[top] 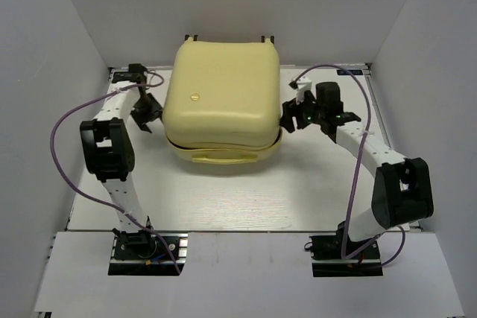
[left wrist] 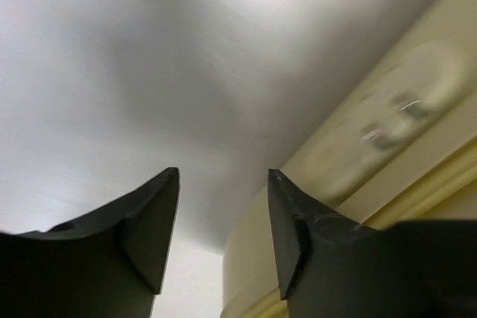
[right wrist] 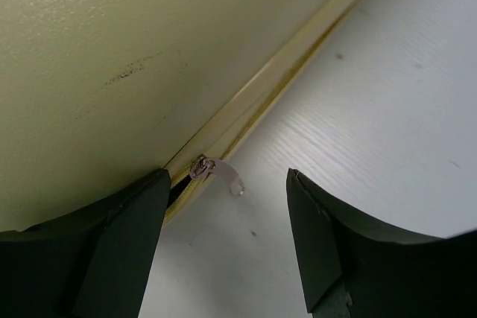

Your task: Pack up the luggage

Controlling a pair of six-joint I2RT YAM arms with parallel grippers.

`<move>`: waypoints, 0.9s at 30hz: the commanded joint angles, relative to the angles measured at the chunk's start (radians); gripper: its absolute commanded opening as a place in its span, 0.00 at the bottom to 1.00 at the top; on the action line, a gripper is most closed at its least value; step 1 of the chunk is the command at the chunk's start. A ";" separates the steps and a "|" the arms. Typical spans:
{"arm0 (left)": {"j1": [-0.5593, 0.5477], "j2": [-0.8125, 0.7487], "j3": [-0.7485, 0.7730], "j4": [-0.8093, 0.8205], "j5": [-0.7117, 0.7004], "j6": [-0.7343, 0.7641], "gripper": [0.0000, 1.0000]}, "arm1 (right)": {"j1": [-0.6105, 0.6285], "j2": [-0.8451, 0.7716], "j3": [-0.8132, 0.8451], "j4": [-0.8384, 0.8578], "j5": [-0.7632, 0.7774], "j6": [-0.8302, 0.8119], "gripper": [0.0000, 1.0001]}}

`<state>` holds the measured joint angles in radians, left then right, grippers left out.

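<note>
The luggage (top: 221, 91) lay flat at the middle of the tabletop (top: 223, 199), toward the far wall, with its lid down on the lower half. It was a rounded square, so no side read as clearly longer. Its two small dark wheels (top: 190, 37) pointed at the far wall, and the opposite edge faced the arm bases. The lid sat slightly back from the lower shell along that near edge.

A small round gold badge (top: 195, 97) sat on the lid toward its left side, too small to read. In the left wrist view the shell (left wrist: 387, 132) showed a blurred oval recess with marks that could not be made out. The right wrist view showed faint scuffs on the shell (right wrist: 112, 57) but no lettering.

The left claw (top: 145, 115) hung just beside the luggage's left side. Its fingers (left wrist: 153, 221) stood partly apart with nothing between them, and the yellow shell rose close to the inner one.

The right claw (top: 289, 118) was at the luggage's right side, well above the tabletop (right wrist: 387, 109). It was spread wide and held nothing. One finger (right wrist: 127, 236) lay against the seam where the two halves met. The silver zipper pull (right wrist: 216, 171) hung from that seam in the gap between the fingers, ungripped.
</note>
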<state>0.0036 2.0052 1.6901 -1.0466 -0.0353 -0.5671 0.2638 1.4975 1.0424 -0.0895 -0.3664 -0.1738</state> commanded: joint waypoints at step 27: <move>0.032 -1.206 -1.079 0.265 0.066 -0.445 0.94 | 0.258 -0.171 0.084 -0.167 0.475 0.296 0.78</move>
<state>0.0654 0.8417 0.6407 -0.9546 0.0154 -0.9234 0.5480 1.3174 1.1034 -0.2211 0.0669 0.0727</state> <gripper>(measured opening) 0.942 0.784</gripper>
